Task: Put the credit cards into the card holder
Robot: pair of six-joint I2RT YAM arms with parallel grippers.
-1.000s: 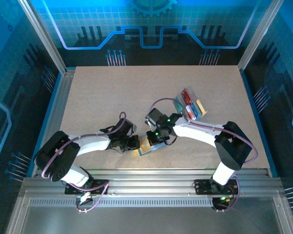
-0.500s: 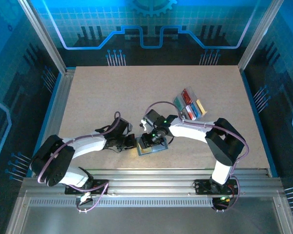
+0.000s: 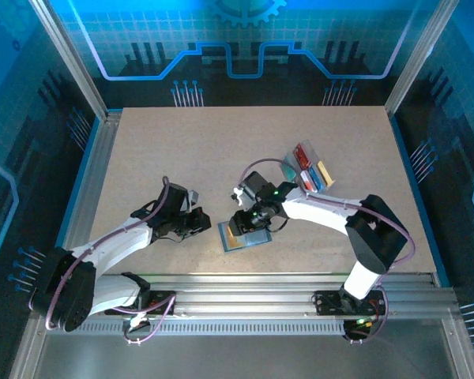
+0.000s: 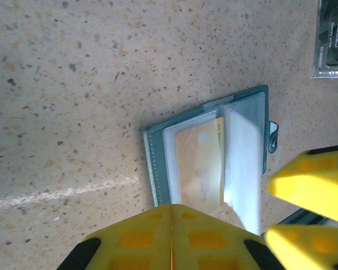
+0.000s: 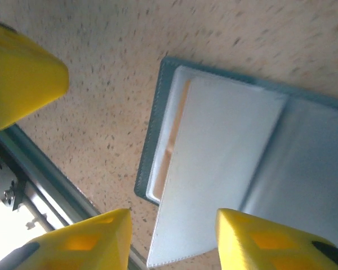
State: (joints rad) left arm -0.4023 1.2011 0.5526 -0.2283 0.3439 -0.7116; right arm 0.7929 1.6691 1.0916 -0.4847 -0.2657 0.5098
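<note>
- Nearest me, in the lower middle of the overhead view, the card holder lies open and flat on the bench, close to the front rail.
- My left claw sits just left of the holder, apart from it and low over the bench. On its wrist camera the claw shows at the bottom edge, its two yellow fingers pressed together along a thin seam. It is clenched, with nothing between them.
- That same camera puts the card holder in the middle of the frame. A yellow credit card is tucked behind a clear pocket on its left half, and a pale leaf lies beside it on the right.
- My right claw hovers over the holder's upper edge in the overhead view. On its wrist camera the claw is about half open, one yellow finger at the bottom left and one at the bottom right, gripping nothing.
- The pale leaf of the card holder runs down between those fingers; I cannot tell whether either one touches it. The yellow credit card peeks out from under that leaf at its left edge.
- In the upper right corner of the left wrist view, a dark item with white lettering lies on the bench, apart from the holder.
- Farther back, right of centre overhead, a clear tray holds the other credit cards, red, blue and yellow, side by side.
</note>
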